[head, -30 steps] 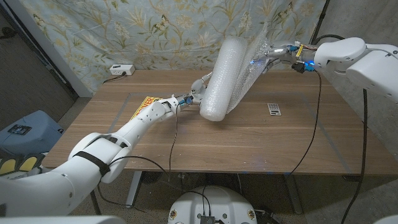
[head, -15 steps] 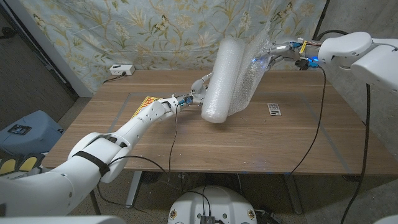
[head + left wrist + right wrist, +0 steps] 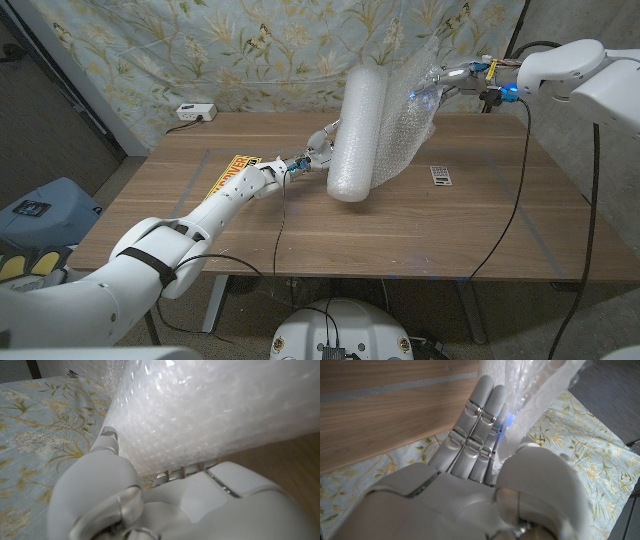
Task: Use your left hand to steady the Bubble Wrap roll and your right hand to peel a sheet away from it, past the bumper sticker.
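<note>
Head view: Bubble Wrap roll (image 3: 355, 130) held tilted above the middle of the bench (image 3: 420, 230), lower end off the wood, upper end leaning toward the far edge. Left hand (image 3: 322, 143) pressed against the roll's side low down, fingers around its curve; left wrist view confirmed fingers (image 3: 111, 442) touching the bubbled surface. Right hand (image 3: 450, 80) raised above the bench's far right corner, pinching the edge of the loose sheet (image 3: 405, 130) between thumb and fingers; right wrist view showed fingers (image 3: 480, 415) straight and together with the clear film trapped against the thumb. Sheet stretched from roll to right hand, crumpled and translucent. Bumper sticker (image 3: 232, 172), yellow and red, lying flat near the left edge, partly under the left arm. Small white calculator (image 3: 440, 175) toward the right edge.

Judged very light, soft and springy, easily tipped or dragged. Film probably slippery and tearable, so best gripped along the free edge with a broad pinch. Roll best braced low on its side.
</note>
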Robot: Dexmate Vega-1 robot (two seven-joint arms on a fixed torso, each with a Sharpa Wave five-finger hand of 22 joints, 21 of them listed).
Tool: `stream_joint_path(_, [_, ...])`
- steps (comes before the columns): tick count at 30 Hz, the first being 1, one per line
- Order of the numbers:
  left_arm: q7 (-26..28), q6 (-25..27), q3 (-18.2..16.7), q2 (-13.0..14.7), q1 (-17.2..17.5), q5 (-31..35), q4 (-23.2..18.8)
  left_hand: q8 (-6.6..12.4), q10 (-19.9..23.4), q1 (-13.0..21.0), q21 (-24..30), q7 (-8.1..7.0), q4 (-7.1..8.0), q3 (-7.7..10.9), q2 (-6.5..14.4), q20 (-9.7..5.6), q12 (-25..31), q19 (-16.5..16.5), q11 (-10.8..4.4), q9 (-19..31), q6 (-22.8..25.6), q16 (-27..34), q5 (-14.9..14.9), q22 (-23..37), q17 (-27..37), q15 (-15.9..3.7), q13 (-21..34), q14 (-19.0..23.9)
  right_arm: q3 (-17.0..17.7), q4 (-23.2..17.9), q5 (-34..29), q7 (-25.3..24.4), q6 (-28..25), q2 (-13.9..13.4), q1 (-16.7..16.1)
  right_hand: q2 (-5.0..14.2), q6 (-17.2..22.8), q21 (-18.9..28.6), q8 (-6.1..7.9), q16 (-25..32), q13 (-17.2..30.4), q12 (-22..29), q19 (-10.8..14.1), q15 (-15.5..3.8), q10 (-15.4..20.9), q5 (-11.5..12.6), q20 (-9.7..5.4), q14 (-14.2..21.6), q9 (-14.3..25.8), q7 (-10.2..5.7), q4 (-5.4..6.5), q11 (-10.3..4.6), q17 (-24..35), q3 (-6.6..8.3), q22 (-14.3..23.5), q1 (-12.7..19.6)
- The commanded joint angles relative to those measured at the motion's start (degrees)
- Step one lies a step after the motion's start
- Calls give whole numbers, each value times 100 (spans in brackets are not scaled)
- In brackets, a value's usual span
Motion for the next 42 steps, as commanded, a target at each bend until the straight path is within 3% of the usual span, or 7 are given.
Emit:
stream_joint_path(1, [131,76,-75,113,132,-62,-243,23,-27,0,-13,-26,-50,13,40,-2,31,-33,23,5,-12,20,-9,9,4,9,12,-37,4,239,127,17,-38,71,57,-2,32,46,35,-25,34,58,49,-2,35,40,-28,44,39,26,4,-2,30,58,30,102])
stream_joint_path(14, [219,186,-100,208,179,-89,-388,17,-56,-21,-24,-39,-54,6,46,-2,28,-42,26,5,-37,17,-10,8,2,11,-1,-58,257,568,473,-187,-149,175,-180,-2,38,107,40,-70,82,83,32,-1,15,35,-34,85,117,44,15,2,82,78,35,162])
stream_joint_path(22, [243,220,-115,206,181,-117,-382,17,-56,-33,-29,-51,-56,3,51,-2,33,-46,29,4,-43,17,-11,8,1,12,-8,-68,362,589,477,-305,-257,101,-215,-5,40,146,43,-90,106,102,24,-1,23,32,-37,116,166,74,19,-2,122,86,39,195])
stream_joint_path(42, [214,264,-182,77,259,-271,-223,29,-61,-69,-34,-55,-56,-4,73,-4,43,-36,35,4,-26,29,-12,8,2,11,-27,-59,-122,713,293,233,-1075,-144,623,5,19,249,38,-159,161,135,10,-1,14,32,-40,173,295,127,27,15,207,108,40,272])
